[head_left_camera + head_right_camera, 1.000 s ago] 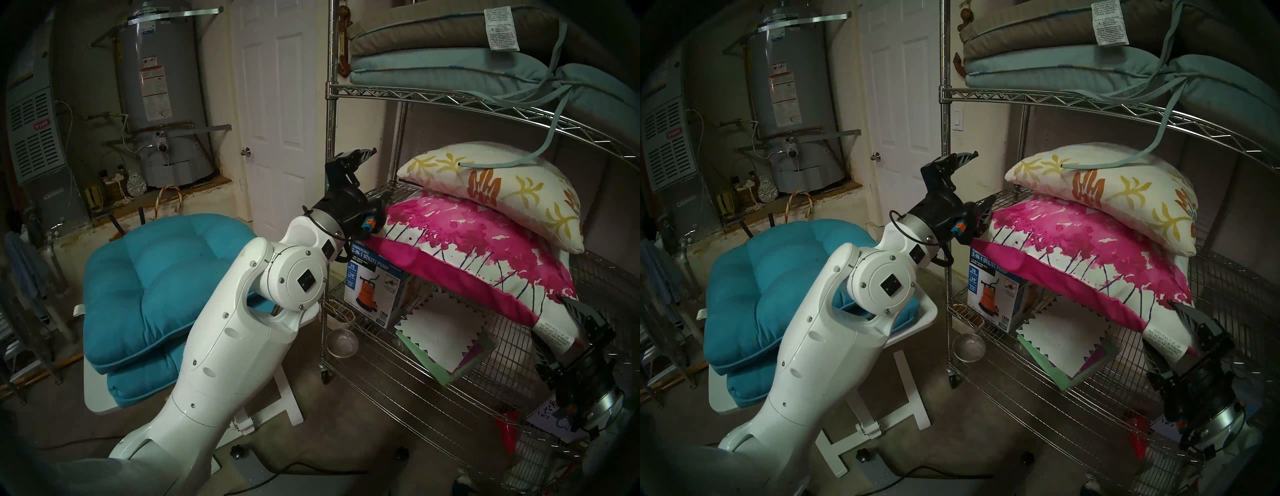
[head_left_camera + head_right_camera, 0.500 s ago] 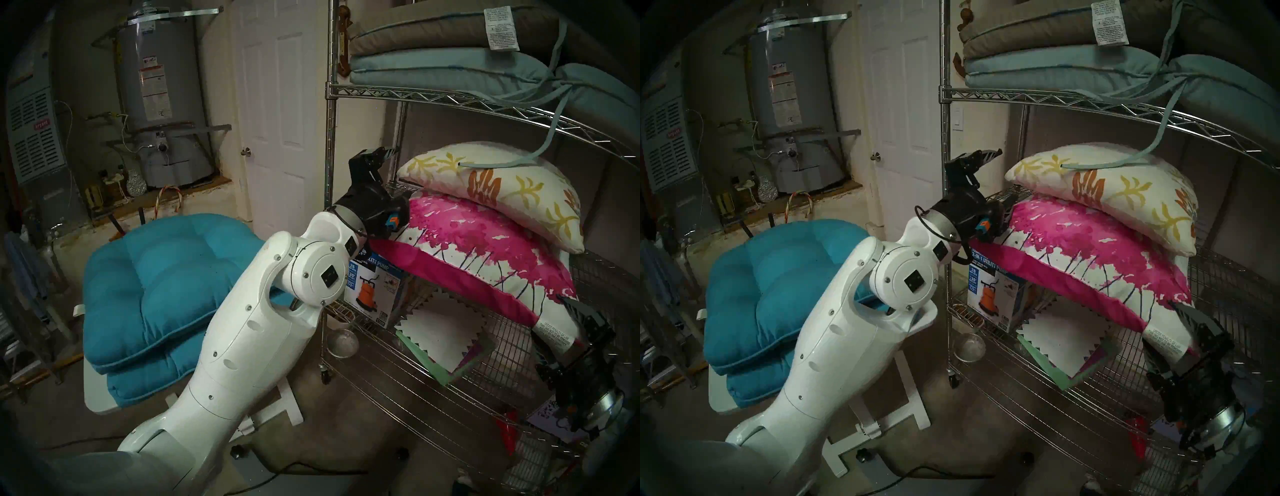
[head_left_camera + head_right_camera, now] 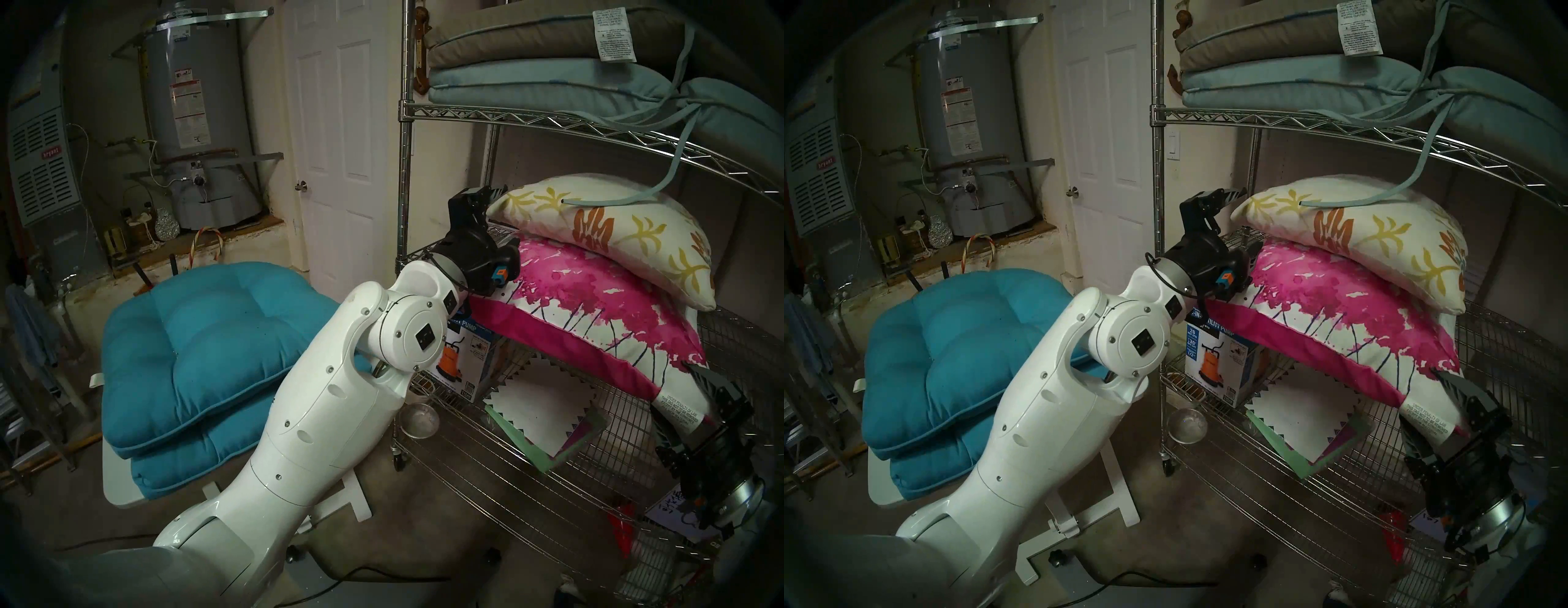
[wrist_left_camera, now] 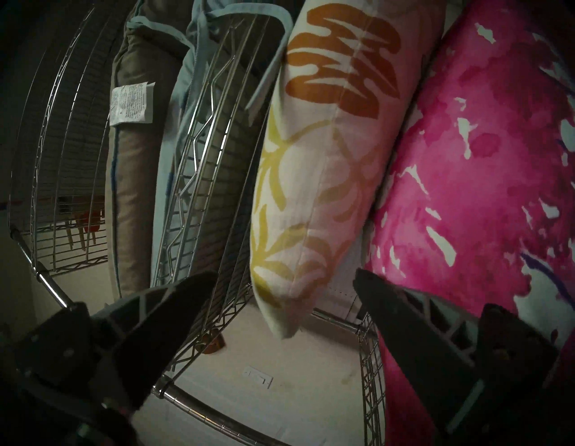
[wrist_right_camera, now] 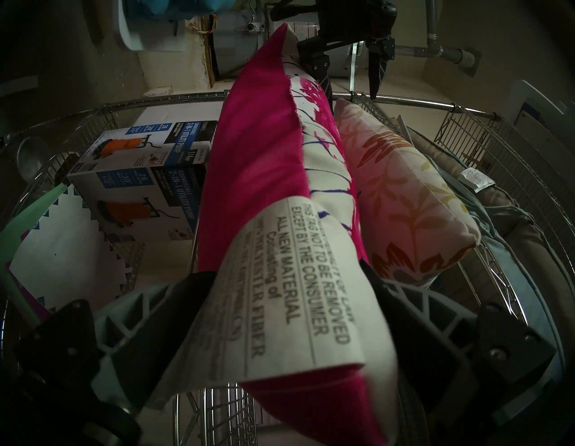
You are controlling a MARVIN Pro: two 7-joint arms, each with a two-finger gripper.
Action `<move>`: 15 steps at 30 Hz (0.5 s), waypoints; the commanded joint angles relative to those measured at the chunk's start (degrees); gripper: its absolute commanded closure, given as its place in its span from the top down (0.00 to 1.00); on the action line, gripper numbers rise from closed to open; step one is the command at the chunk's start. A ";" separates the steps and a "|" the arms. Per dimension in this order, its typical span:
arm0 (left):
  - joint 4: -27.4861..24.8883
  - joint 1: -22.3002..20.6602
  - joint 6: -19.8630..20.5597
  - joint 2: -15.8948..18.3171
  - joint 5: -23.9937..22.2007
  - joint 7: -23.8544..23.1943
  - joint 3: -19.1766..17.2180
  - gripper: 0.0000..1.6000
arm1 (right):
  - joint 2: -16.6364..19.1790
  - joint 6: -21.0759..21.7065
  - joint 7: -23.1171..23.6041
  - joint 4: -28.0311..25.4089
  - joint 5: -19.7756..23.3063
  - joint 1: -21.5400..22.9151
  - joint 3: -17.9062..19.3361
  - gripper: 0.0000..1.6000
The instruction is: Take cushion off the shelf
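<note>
a: how much of the left gripper [image 4: 280, 280] is actually visible?

b: from the head views both its fingers show, the upper one poking at the far corner of the leaf-print pillow [image 3: 602, 229]. the lower finger is partly hidden behind the wrist housing. the wrist view settles it: the fingers are spread wide, with that pillow's corner hanging between them, touching neither as far as i can see.

a: and the right gripper [image 5: 289, 314]?

b: low at the dark edge of the head views, partly cut off. its fingers are spread to either side of the near corner of the pink splash cushion [image 3: 594, 310], right where the white law tag [image 5: 280, 280] hangs. the tag covers the contact, so i can't say it's squeezing.

a: where do the cushions sit?

b: both on the middle tier of the wire shelf [image 3: 551, 123], the leaf-print one stacked on the pink one. the tier above holds a brown seat pad [image 3: 509, 38] over a pale blue one [image 3: 530, 85], whose tie dangles onto the leaf-print pillow.

a: anything crowding things?

b: the shelf's front post [image 3: 405, 178] stands just beside the left wrist. a pump box [image 3: 1216, 361] sits under the pink cushion's far end. to the left, teal cushions [image 3: 191, 339] are piled on a white table [image 3: 123, 484], mostly covering it.
</note>
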 commanded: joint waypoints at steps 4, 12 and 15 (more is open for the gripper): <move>1.53 -3.63 -0.91 -3.09 0.34 1.18 1.28 1.00 | 0.03 -0.03 -0.01 -0.67 -0.14 0.13 0.17 1.00; 2.77 -5.35 -1.48 -3.82 0.73 0.96 2.26 1.00 | -0.07 -0.12 0.09 -0.68 -0.16 0.23 0.18 1.00; 2.96 -5.73 -1.63 -3.86 0.83 0.77 2.49 1.00 | -0.10 -0.14 0.11 -0.68 -0.17 0.25 0.19 1.00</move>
